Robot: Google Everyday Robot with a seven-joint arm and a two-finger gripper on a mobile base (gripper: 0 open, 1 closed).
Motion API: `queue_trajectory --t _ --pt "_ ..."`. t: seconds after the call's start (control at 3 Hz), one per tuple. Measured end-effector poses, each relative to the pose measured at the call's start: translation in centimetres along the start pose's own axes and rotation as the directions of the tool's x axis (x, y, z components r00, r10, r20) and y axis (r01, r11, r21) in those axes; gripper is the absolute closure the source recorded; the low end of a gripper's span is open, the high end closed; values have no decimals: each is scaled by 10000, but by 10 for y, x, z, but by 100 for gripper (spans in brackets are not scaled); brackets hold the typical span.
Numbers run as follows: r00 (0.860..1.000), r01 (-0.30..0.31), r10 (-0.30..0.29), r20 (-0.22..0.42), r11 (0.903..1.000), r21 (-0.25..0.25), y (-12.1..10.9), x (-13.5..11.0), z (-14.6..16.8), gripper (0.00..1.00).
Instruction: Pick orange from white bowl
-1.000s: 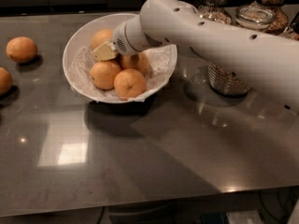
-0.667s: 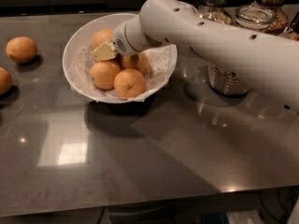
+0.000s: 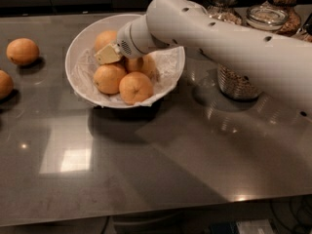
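Dark-grey polished countertop (image 3: 146,169) fills most of the frame and carries pale light reflections at lower left and the bowl's shadow at centre; dark cabinet fronts run along the top edge; flooring and some clutter show faintly below the counter's near edge, too dim to identify.

White bowl (image 3: 78,79) stands at upper left-centre with a crinkled white lining; four oranges are visible inside; the orange (image 3: 109,78) lies at the bowl's front left, touching a neighbouring orange (image 3: 135,87) to its right; a third (image 3: 105,37) sits at the back, a fourth (image 3: 142,65) is partly covered by the wrist.

Robot arm (image 3: 234,43), white, enters from the right edge and crosses to the bowl; the gripper (image 3: 108,54) is inside the bowl's rim, just above the orange in the picture; it is shut; whether it is touching fruit cannot be told.

Two loose oranges lie at far left: one (image 3: 22,51) whole, one (image 3: 4,84) cut by the frame edge.

Glass cereal jars (image 3: 265,16) stand at upper right, tops cropped; another jar (image 3: 238,82) is largely hidden behind the arm.
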State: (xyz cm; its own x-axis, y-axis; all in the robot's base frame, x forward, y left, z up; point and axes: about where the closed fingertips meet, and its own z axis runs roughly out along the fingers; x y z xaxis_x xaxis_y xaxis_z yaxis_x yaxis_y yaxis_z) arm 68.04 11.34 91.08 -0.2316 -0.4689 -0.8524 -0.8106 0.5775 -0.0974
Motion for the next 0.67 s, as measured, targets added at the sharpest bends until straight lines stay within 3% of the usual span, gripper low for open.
queue_trajectory --t 0.67 --pt "9988 216 -228 436 9994 276 1 -11 -22 100"
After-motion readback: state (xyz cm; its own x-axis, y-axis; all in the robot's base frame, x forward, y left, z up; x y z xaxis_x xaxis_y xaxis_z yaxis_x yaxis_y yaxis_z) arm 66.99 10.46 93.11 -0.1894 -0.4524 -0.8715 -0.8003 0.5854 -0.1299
